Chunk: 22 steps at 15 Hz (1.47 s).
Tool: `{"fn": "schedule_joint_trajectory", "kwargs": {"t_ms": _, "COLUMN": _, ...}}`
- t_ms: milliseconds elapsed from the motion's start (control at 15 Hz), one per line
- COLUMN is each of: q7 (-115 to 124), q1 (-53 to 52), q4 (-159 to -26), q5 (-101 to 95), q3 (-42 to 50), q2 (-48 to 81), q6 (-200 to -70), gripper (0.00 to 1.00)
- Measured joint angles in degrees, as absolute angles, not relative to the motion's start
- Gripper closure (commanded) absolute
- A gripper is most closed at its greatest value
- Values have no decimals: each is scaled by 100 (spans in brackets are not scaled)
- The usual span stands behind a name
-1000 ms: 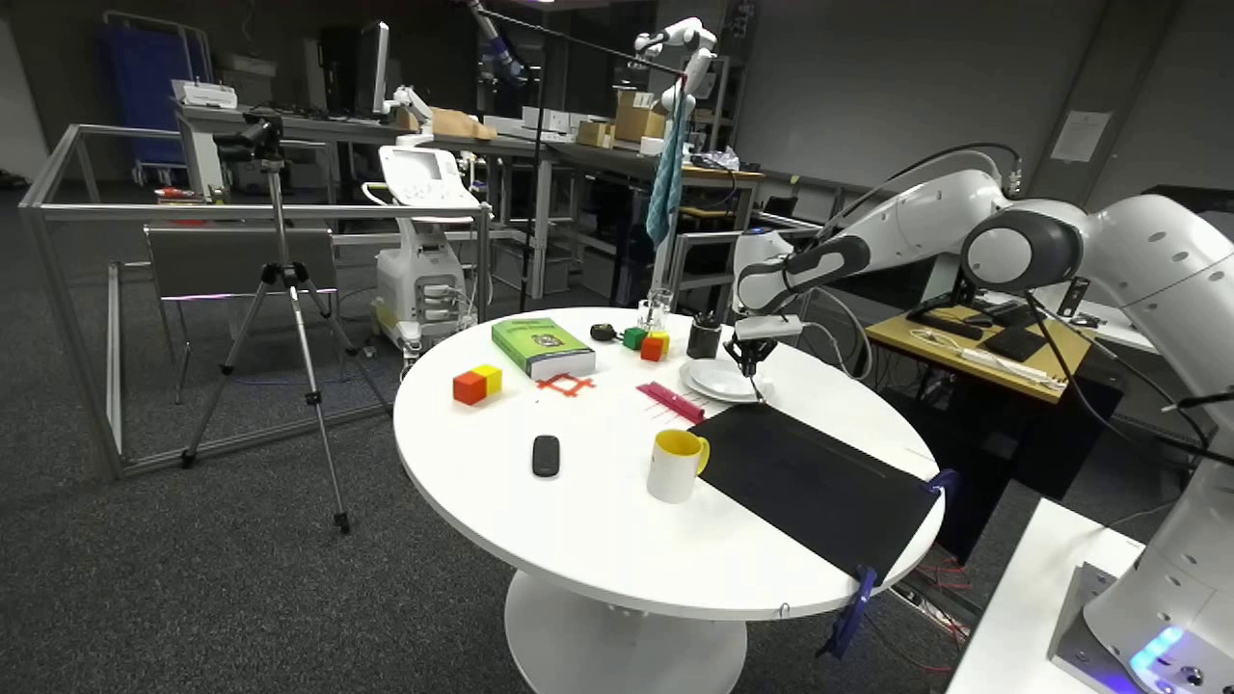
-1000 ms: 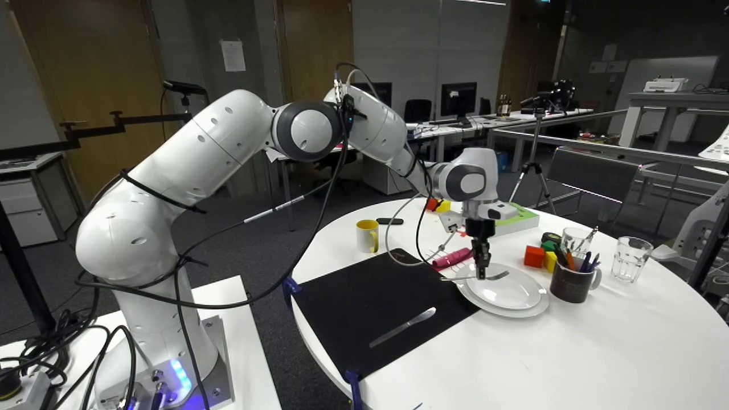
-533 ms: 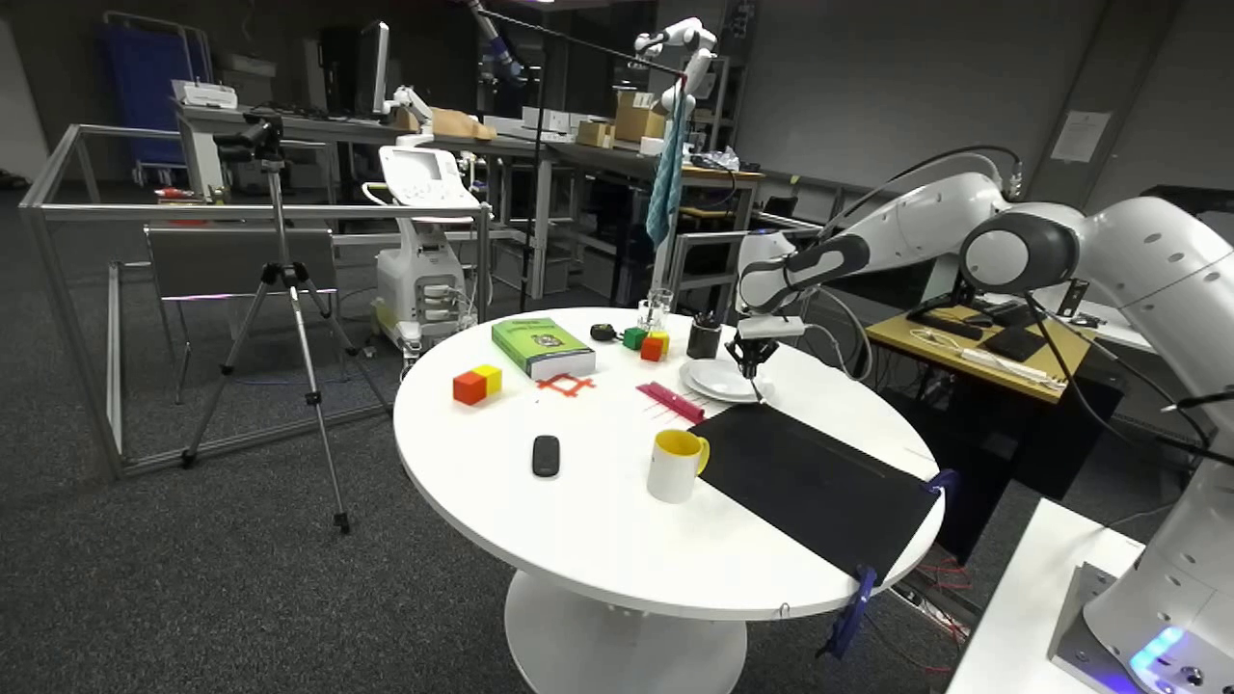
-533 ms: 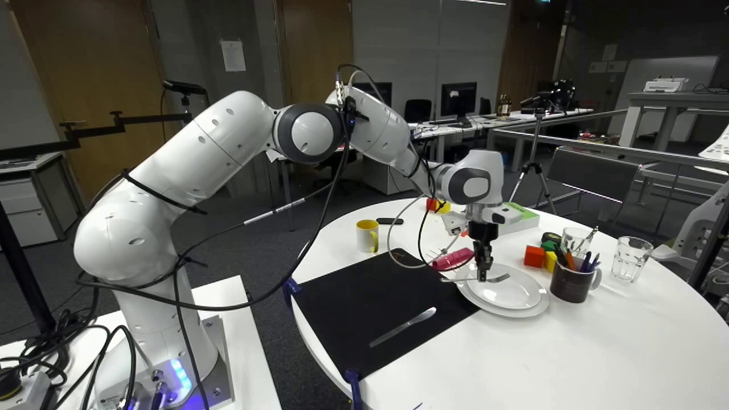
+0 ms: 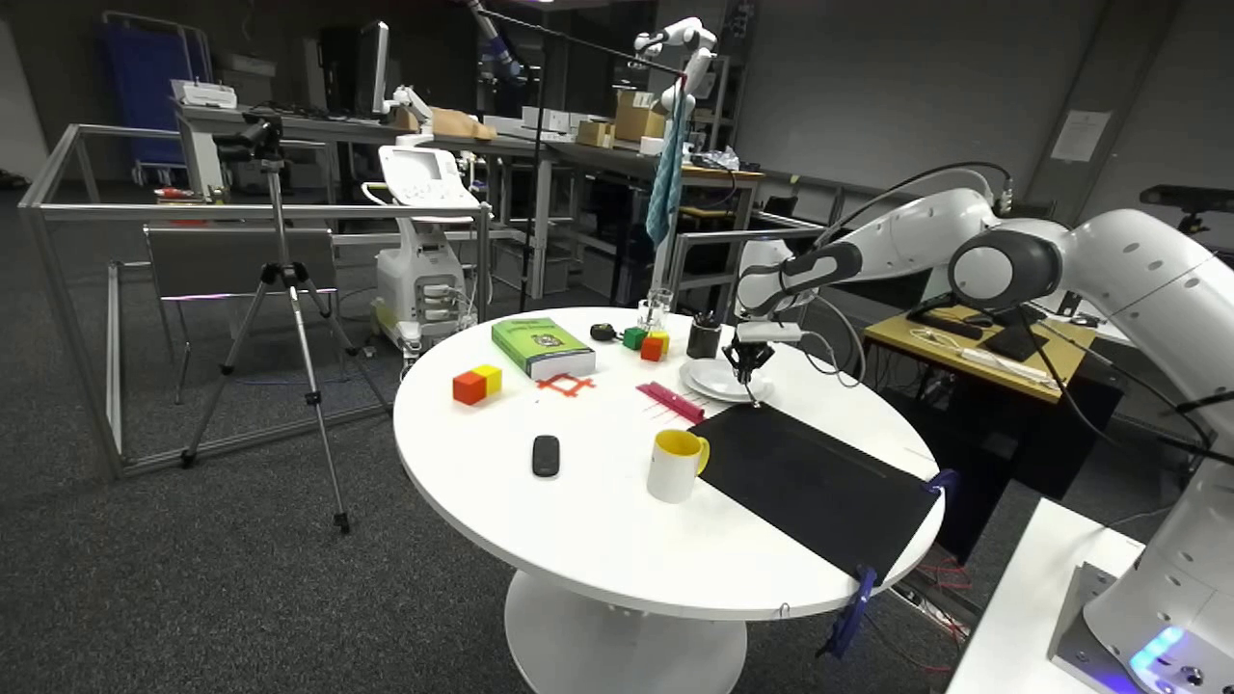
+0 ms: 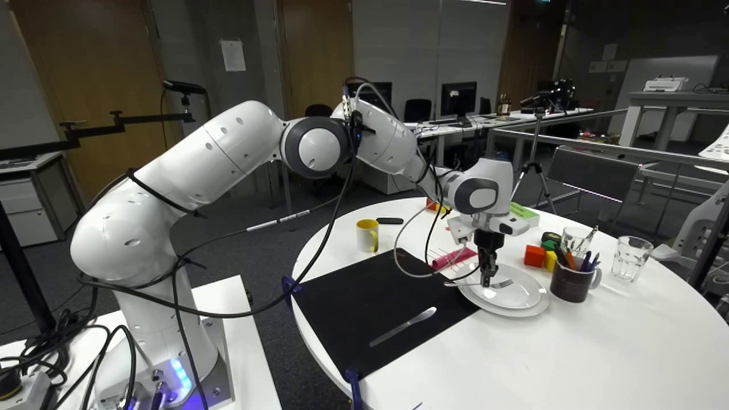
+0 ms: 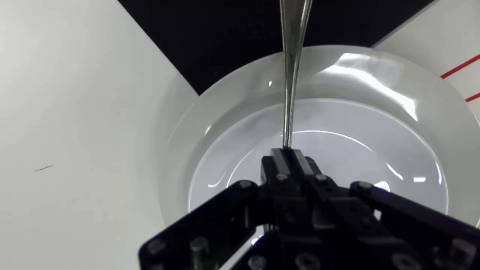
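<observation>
My gripper (image 6: 486, 283) is shut on a metal fork (image 6: 503, 284) and holds it level, low over two stacked white plates (image 6: 527, 296). The fork's handle (image 7: 291, 71) runs out from between the fingertips (image 7: 287, 152) in the wrist view, past the plate rim and over the black mat (image 7: 232, 33). The tines show in an exterior view; in the wrist view they are hidden behind the gripper. Whether the fork touches the plates I cannot tell. A table knife (image 6: 403, 327) lies on the mat beside the plates.
A pink roll (image 6: 453, 259) lies beside the plates. A dark mug with pens (image 6: 571, 283), coloured blocks (image 6: 534, 256) and two glasses (image 6: 631, 259) stand past them. A yellow-lined mug (image 5: 673, 469), a black phone-like object (image 5: 546, 456) and a green book (image 5: 545, 349) are also on the table.
My gripper, still shut on the fork, has moved slightly over the plates and a little lower. The arm's elbow and forearm have dropped and shifted. The things on the table have not moved.
</observation>
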<state>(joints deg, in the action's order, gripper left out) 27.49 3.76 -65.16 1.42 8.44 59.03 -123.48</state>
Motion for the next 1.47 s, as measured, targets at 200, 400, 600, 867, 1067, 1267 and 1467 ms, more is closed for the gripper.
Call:
{"fn": "schedule_joint_trajectory", "kwargs": {"t_ms": 200, "q7": 2709, "q1": 414, "q4": -6294, "q5": 195, "q3": 823, "q2": 6062, "q6": -12318, "gripper": 83}}
{"fn": "schedule_joint_trajectory", "kwargs": {"t_ms": 400, "q7": 2709, "q1": 433, "q4": -6087, "q5": 206, "q3": 806, "q2": 6186, "q6": -12153, "gripper": 52}}
{"fn": "schedule_joint_trajectory", "kwargs": {"t_ms": 600, "q7": 2709, "q1": 442, "q4": -5909, "q5": 210, "q3": 805, "q2": 6282, "q6": -12017, "gripper": 31}}
{"fn": "schedule_joint_trajectory", "kwargs": {"t_ms": 867, "q7": 2712, "q1": 447, "q4": -5757, "q5": 225, "q3": 805, "q2": 6320, "q6": -11917, "gripper": 2}}
{"fn": "schedule_joint_trajectory", "kwargs": {"t_ms": 1067, "q7": 2756, "q1": 447, "q4": -5642, "q5": 332, "q3": 805, "q2": 6305, "q6": -11889, "gripper": 0}}
{"fn": "schedule_joint_trajectory", "kwargs": {"t_ms": 1267, "q7": 2889, "q1": 437, "q4": -5632, "q5": 445, "q3": 789, "q2": 6153, "q6": -11738, "gripper": 0}}
{"fn": "schedule_joint_trajectory", "kwargs": {"t_ms": 1467, "q7": 3012, "q1": 409, "q4": -5684, "q5": 520, "q3": 775, "q2": 5881, "q6": -11551, "gripper": 0}}
